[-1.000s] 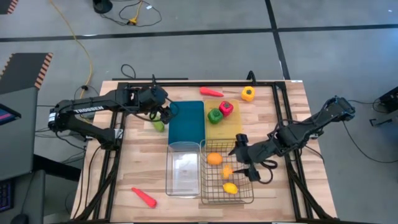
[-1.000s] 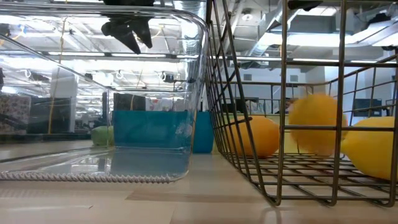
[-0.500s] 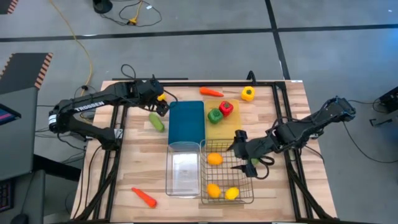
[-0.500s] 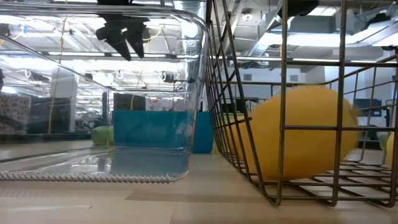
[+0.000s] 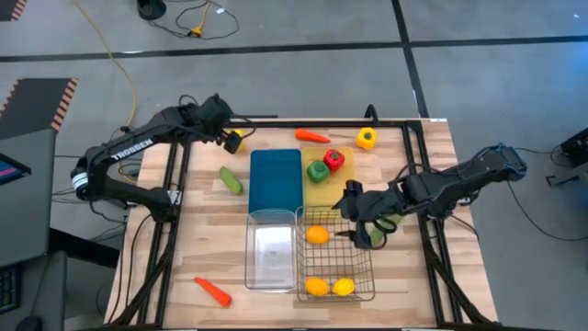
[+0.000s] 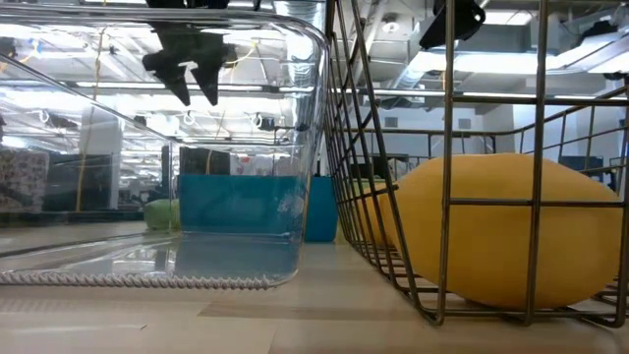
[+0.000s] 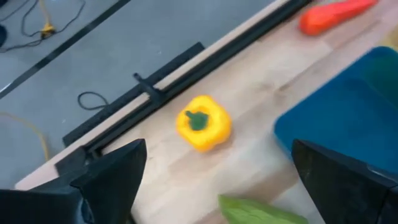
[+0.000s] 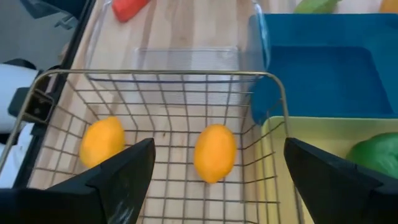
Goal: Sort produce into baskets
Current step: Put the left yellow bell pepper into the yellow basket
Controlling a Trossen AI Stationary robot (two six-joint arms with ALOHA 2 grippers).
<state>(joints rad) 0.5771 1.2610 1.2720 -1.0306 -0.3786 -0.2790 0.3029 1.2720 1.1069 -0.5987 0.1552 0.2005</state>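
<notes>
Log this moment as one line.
left gripper: open, over yellow pepper | right gripper: open, above wire basket | clear bin: empty

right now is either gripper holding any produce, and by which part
Nothing is held. The left gripper is open above the yellow pepper, and the right gripper is open over the wire basket, empty.

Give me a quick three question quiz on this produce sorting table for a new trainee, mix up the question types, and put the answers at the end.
1. True or false: the clear plastic bin is empty.
2. How many fruits lie in the wire-mesh basket?
3. What lies just ahead of the left gripper? A) yellow bell pepper B) lemon C) orange

Key: 1 true. 2 three: an orange at the far end, another orange and a lemon at the near end. 3 A.
</notes>
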